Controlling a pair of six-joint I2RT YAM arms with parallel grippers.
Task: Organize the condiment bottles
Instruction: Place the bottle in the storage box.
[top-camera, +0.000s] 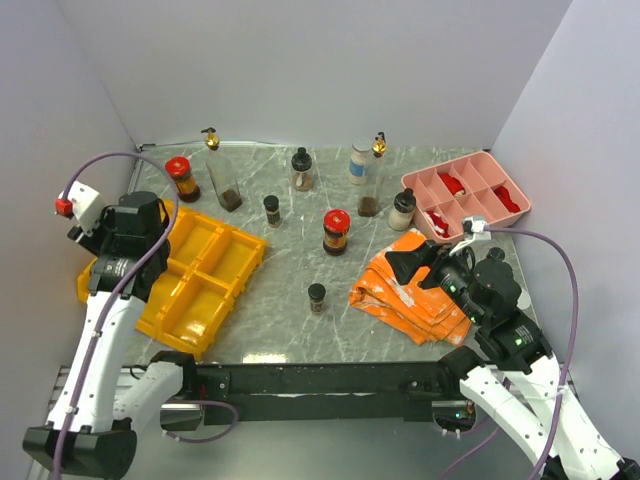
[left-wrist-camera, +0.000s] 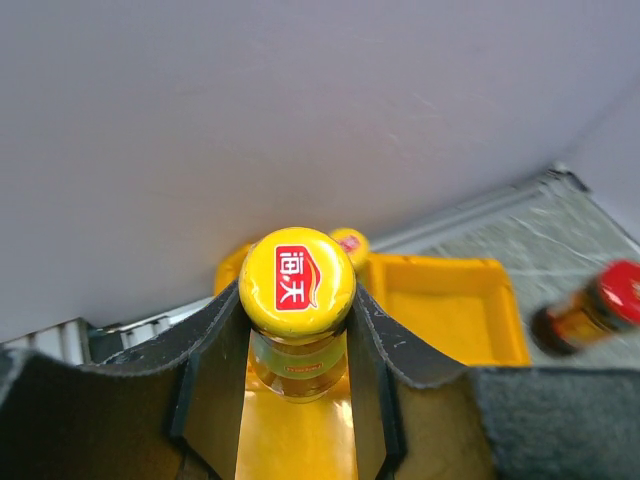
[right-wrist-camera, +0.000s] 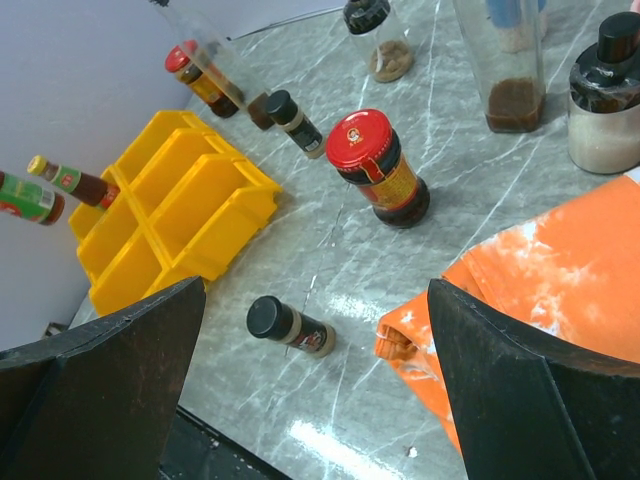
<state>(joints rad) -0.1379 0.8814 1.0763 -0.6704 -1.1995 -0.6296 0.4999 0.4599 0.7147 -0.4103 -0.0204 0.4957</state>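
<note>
Yellow-capped bottle (left-wrist-camera: 296, 280) was clamped in left fingers (left-wrist-camera: 205, 385) above yellow bins (left-wrist-camera: 440, 312); right fingers (right-wrist-camera: 110, 385) were spread wide, empty. Most bottles (top-camera: 336, 232) lay unsorted on counter (top-camera: 290, 265) — task judged barely begun.

Bins (top-camera: 205, 275) sitting at table (top-camera: 290, 270) left side; divided tray (top-camera: 465, 195) lying at back right, folded cloth (top-camera: 410, 295) spreading just in front of it. Row of bottles (top-camera: 302, 170) standing along back edge, end jar (top-camera: 402, 210) just beside tray's left corner. Second jar (top-camera: 336, 232) standing mid-table; small bottle (top-camera: 317, 297) standing nearer arms, between bins and cloth. Left tool (left-wrist-camera: 297, 320) gripping bottle (left-wrist-camera: 297, 285) above bins, another bottle (left-wrist-camera: 349, 243) just behind it; right tool (top-camera: 400, 264) hanging over cloth.
</note>
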